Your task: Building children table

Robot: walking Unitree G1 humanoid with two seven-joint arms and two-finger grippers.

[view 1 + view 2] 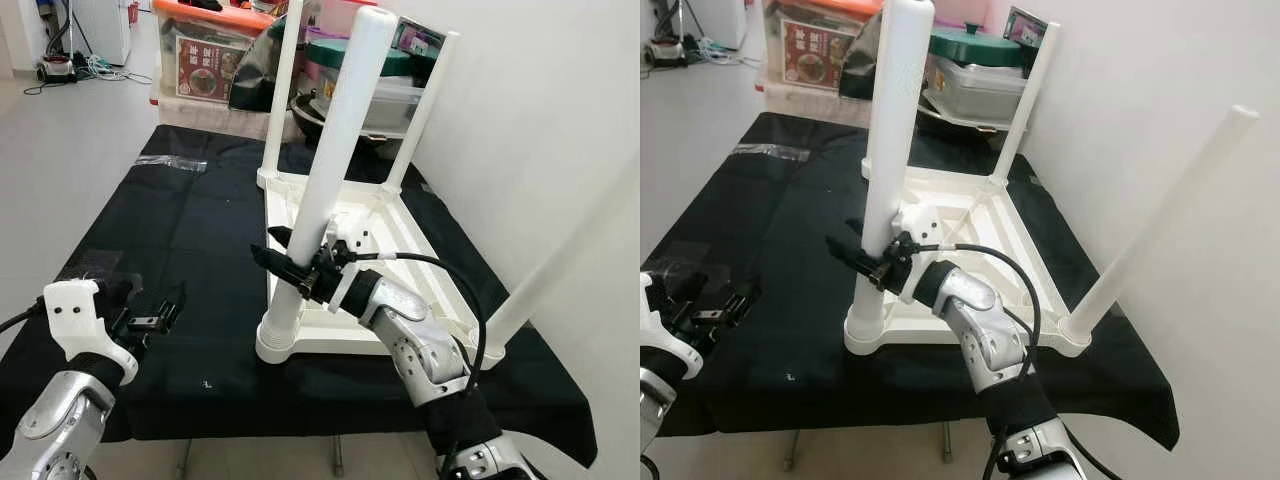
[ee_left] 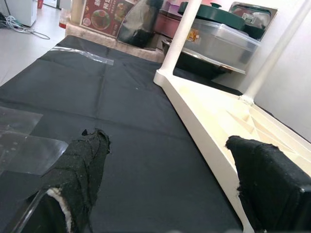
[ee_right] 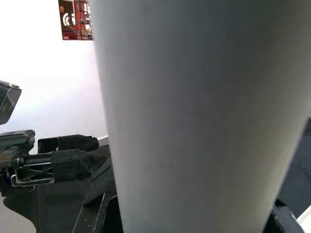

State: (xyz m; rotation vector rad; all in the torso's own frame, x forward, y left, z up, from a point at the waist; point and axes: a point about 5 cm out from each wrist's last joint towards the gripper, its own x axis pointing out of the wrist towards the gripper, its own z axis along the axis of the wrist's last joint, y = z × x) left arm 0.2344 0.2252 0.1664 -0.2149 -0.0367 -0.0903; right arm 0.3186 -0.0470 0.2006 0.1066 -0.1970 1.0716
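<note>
Child's table top [image 1: 400,225] lies upside down on the black cloth [image 1: 190,250] covering the desk [image 1: 790,455], toward the 1–2 o'clock part of the cloth. Four white legs point up from its corners.

Near-left leg [image 1: 335,150]: standing in its corner socket, leaning slightly toward 1 o'clock. Right end effector [image 1: 283,253] is pinching this leg low on the shaft, just above the socket collar; one black finger shows on each side of the tube. From the right wrist camera the leg [image 3: 204,116] sits close against the lens between the fingers.

Near-right leg [image 1: 1160,220]: seated at the corner nearest the wall, tilted strongly toward 2 o'clock. Far-left leg [image 1: 283,85] and far-right leg [image 1: 425,105]: both roughly upright at the rear corners.

Left end effector [image 1: 160,315]: hovering over bare cloth at about 8 o'clock, well apart from the table top, holding nothing. Fingers [image 2: 82,170] spread wide in the left wrist view, with cloth and the table top's edge [image 2: 204,116] visible between them.

Clear plastic film [image 2: 24,141] lies flat on the cloth near the left end effector; a second strip [image 1: 175,162] lies at about 10 o'clock.

Beyond the desk at 12 o'clock: storage bins [image 1: 215,50] and a green-lidded pot [image 1: 975,45] on a clear container. White wall [image 1: 540,120] runs along the 3 o'clock side.
</note>
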